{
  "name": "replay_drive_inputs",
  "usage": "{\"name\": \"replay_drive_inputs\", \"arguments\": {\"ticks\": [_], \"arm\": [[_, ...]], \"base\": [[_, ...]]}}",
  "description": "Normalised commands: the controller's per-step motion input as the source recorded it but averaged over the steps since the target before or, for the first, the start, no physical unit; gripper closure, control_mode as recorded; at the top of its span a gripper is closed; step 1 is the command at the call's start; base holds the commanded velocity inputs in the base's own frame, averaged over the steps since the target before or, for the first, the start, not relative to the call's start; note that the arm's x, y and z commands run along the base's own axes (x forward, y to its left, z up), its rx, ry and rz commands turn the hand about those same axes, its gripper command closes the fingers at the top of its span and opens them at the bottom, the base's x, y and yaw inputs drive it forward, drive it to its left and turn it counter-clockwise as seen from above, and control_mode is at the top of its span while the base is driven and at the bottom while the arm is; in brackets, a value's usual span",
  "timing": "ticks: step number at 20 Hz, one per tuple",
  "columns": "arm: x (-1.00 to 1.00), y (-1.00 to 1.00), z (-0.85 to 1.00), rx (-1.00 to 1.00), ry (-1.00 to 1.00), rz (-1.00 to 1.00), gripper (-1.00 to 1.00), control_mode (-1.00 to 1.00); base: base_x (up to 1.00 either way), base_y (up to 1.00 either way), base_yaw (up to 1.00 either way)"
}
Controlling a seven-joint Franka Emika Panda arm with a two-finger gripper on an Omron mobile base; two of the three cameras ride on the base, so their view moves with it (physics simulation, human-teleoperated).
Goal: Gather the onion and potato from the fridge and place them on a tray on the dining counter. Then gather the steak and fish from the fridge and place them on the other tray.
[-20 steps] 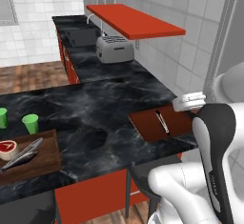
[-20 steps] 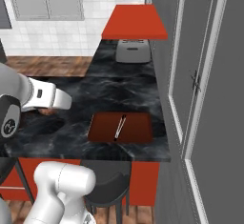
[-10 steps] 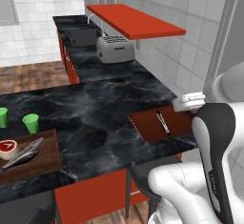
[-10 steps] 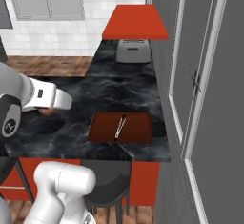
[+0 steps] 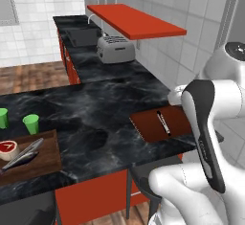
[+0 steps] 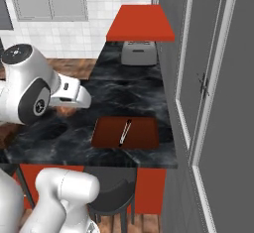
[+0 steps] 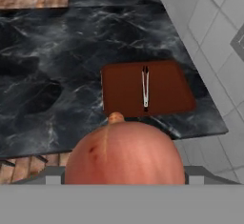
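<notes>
While the pincer (image 7: 125, 170) pinches the onion (image 7: 125, 154) above the dining counter (image 7: 57, 51), the tray (image 7: 124, 90) bears no readable writing.

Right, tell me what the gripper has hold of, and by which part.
A round, pinkish-brown onion, sitting between the gripper's jaws by its bulb, its stem tip pointing forward toward the reddish-brown rectangular tray. The contact points themselves are hidden.

Hand view: the onion (image 7: 125, 152) blocks your sight of the finger tips, and its lower part is cut off. Left base view: the arm hides the tray's (image 5: 152, 124) right end. Right base view: grey cabinets cropped top, right and bottom.
</notes>
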Motion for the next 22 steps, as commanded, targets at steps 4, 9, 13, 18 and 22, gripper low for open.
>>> {"name": "replay_drive_inputs", "arguments": {"ticks": [4,9,13,18,22], "arm": [[0.53,-0.12,-0.46,0.0,0.06,0.0,1.0,-1.0],[0.65,-0.15,-0.58,0.0,0.01,-0.01,1.0,-1.0],[0.69,-0.02,-0.59,0.0,0.0,0.0,1.0,-1.0],[0.45,0.0,-0.59,0.0,0.06,0.0,1.0,-1.0],[0.43,0.0,-0.67,0.0,0.1,0.0,1.0,-1.0]], "base": [[0.0,0.0,0.0],[0.0,0.0,0.0],[0.0,0.0,0.0],[0.0,0.0,0.0],[0.0,0.0,0.0]]}}
